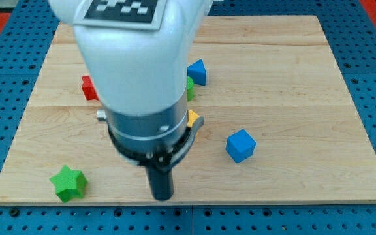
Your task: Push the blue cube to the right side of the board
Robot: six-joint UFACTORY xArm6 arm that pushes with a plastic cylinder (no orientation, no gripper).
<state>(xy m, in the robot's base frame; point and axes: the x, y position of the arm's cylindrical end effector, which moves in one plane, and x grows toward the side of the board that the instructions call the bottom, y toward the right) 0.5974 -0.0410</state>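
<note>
A blue cube (241, 145) lies on the wooden board (292, 72), right of the board's middle and toward the view's bottom. My tip (162, 197) rests near the board's bottom edge, to the left of and slightly below that cube, well apart from it. A second blue block (197, 72) sits above the middle, next to the arm's white body. The arm hides much of the board's middle left.
A green star (68, 183) lies at the bottom left. A red block (88, 87) peeks out left of the arm. A green block (190, 87) and a yellow block (192, 118) show partly at the arm's right edge. A blue pegboard surrounds the board.
</note>
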